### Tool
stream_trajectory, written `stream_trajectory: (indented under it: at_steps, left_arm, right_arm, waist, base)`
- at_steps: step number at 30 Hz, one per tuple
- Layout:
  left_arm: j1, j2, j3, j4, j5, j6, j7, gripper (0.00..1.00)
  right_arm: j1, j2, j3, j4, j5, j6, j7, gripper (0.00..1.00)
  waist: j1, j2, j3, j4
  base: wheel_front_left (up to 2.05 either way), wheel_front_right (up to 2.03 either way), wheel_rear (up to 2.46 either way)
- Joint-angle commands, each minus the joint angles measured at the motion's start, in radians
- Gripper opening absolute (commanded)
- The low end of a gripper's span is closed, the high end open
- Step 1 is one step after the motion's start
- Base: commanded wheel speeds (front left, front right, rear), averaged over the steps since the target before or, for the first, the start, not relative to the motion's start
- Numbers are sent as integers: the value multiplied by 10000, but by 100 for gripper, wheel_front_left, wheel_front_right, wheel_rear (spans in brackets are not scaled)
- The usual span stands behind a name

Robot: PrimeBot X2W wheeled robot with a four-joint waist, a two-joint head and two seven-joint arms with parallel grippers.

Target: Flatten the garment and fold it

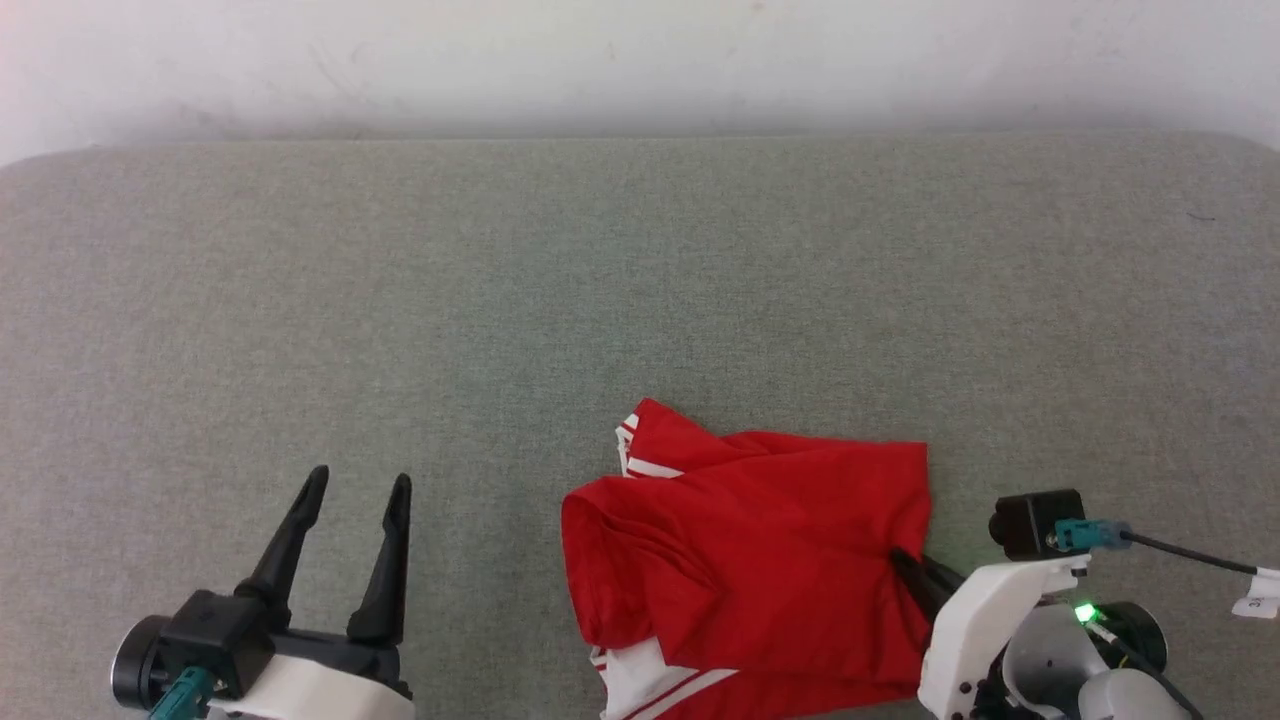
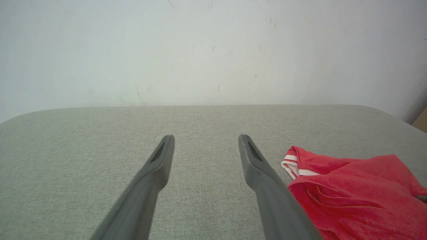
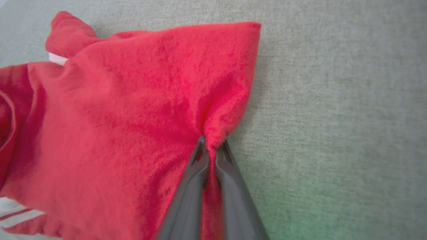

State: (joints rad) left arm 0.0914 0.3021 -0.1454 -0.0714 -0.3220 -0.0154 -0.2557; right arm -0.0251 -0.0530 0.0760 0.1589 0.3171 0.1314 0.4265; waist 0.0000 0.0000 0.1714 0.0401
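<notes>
Head view: the shirt (image 1: 760, 560) lies bunched at lower centre-right on the table (image 1: 640, 280). The left gripper (image 1: 359, 478) stands wide at lower left, well apart from it, and the right gripper (image 1: 905, 558) pinches its right edge.

Left wrist view: the left gripper (image 2: 205, 138) is spread over bare table, with the shirt (image 2: 350, 190) at lower right.

Right wrist view: the right gripper (image 3: 212, 144) is clamped on a puckered fold of the shirt (image 3: 133, 116). The cloth looks light and limp, so it is likely to sag. Corners or the hem seem the best hold.

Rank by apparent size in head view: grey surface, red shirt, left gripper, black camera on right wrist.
Largest to smallest:
grey surface
red shirt
left gripper
black camera
Left gripper is nearer the lens, so looks inflated.
</notes>
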Motion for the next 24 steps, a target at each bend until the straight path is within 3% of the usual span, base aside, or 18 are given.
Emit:
stream_trajectory:
  at_steps: [1, 10, 24]
  left_arm:
    - [-180, 35, -29, -45, 49, -19, -6, 100]
    - [-445, 87, -66, -330, 73, 14, 16, 100]
    - [-1585, 751, 223, -1260, 176, -89, 309, 100]
  right_arm:
    - [-211, 27, -14, 21, -79, -7, -58, 0]
    - [-1307, -128, -653, -512, -1363, -7, 502, 0]
    - [-3203, -2476, -1906, -937, -2780, -7, 1849, 0]
  waist:
    - [0, 0, 3, -59]
    - [0, 0, 244, -593]
    - [0, 0, 1966, -1724]
  base:
    - [0, 0, 0]
    - [0, 0, 0]
    - [0, 0, 0]
